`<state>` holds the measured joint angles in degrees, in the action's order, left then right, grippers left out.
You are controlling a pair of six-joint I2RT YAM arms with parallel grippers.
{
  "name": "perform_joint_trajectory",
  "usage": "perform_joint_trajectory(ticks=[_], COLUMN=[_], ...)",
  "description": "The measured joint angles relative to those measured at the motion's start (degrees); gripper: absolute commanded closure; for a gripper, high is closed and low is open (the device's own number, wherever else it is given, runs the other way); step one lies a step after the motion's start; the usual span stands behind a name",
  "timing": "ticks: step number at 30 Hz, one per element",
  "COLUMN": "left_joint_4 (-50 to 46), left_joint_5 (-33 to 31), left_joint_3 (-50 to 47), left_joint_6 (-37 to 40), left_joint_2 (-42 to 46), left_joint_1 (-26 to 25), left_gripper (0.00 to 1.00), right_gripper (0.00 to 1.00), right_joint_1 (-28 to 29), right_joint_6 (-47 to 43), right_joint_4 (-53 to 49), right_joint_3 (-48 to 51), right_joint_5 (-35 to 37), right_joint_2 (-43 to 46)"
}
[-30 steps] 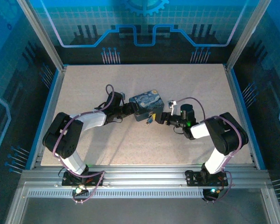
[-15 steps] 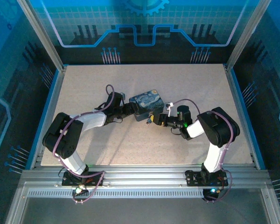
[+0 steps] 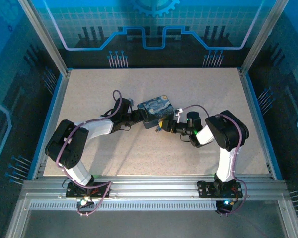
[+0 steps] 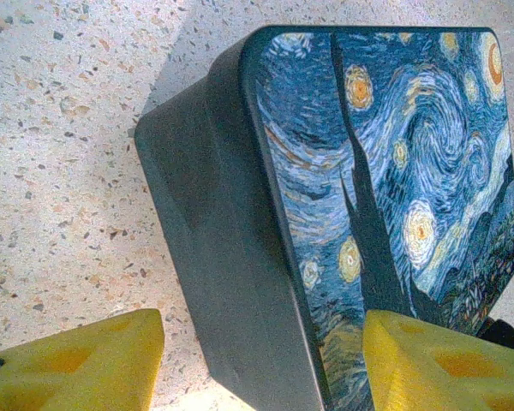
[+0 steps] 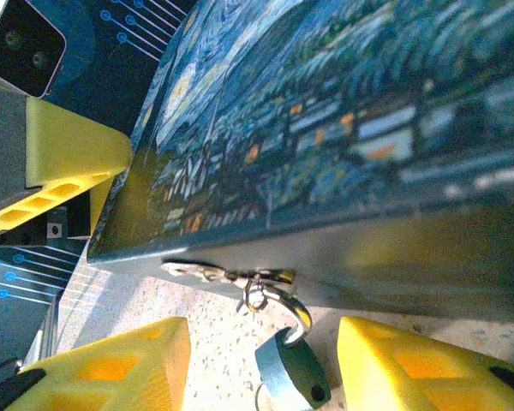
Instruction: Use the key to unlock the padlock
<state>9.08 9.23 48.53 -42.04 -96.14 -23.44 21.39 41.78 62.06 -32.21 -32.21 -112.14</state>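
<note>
The bluish-grey padlock (image 5: 291,377) hangs by its silver shackle from the hasp (image 5: 240,276) on the front wall of the starry-print box (image 3: 158,109). My right gripper (image 5: 264,332) is open, one yellow finger on each side of the padlock with table showing in both gaps. Seen from above, it (image 3: 165,128) sits at the box's front edge by the padlock (image 3: 159,130). My left gripper (image 4: 264,315) stands open around the box's (image 4: 394,171) near corner, with a sliver of table between its left finger and the wall. I cannot make out the key; a thin wire ring shows at the padlock's lower edge.
The box lies flat, lid up, mid-table on the speckled tabletop (image 3: 139,153). Blue rails (image 3: 52,119) and metal posts fence the table's sides, with a printed panel at the back. The left gripper (image 3: 138,117) is at the box's left end.
My right arm has slid left toward the box, and its jaws have narrowed around the padlock. The left arm and the box have stayed put.
</note>
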Motion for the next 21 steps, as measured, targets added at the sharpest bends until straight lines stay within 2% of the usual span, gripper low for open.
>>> perform_joint_trajectory(ticks=[12,21], left_joint_4=[0.0,0.0], left_joint_5=[0.0,0.0], left_joint_3=[0.0,0.0], left_joint_6=[0.0,0.0], left_joint_2=[0.0,0.0], left_joint_1=[0.0,-0.1], left_gripper=[0.37,0.37], right_gripper=[0.61,0.72], right_joint_1=[0.0,0.0], right_joint_6=[1.3,2.3], right_joint_4=[2.1,2.2], right_joint_3=[-1.1,-1.2], right_joint_5=[-0.4,-0.9], right_joint_2=[-2.3,-2.7])
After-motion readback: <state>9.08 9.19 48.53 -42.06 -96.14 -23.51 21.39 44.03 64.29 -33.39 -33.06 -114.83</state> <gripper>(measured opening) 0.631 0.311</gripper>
